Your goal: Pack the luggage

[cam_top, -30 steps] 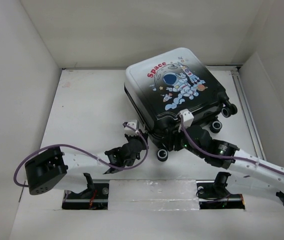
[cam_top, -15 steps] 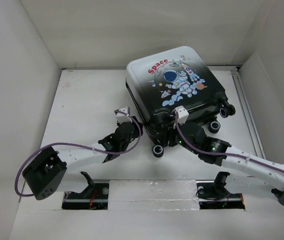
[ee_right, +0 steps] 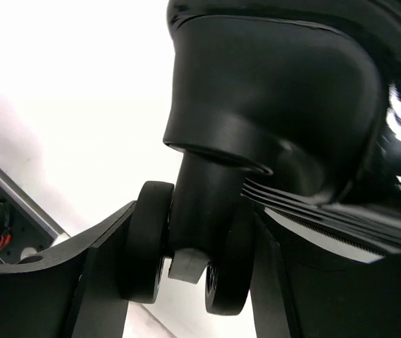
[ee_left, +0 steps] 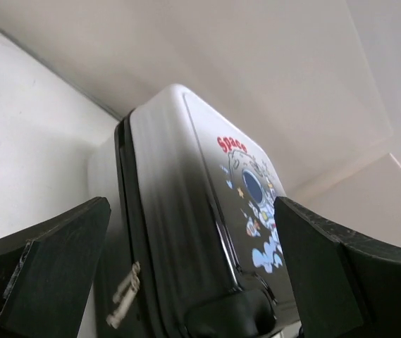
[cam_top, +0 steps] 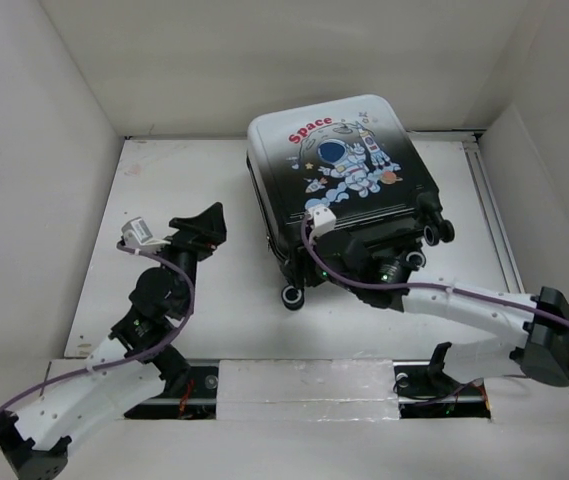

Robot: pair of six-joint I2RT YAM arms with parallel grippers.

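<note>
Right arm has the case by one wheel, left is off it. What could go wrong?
1. The right gripper pinches only one wheel of the closed luggage; the caster may swivel or slip out of the fingers.
2. The left gripper hangs open, apart from the shell, so nothing steadies it if it skids.

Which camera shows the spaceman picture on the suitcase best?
The top external view: the whole astronaut print faces it. The left wrist view sees it slanted. The right wrist view shows only a black wheel.
</note>
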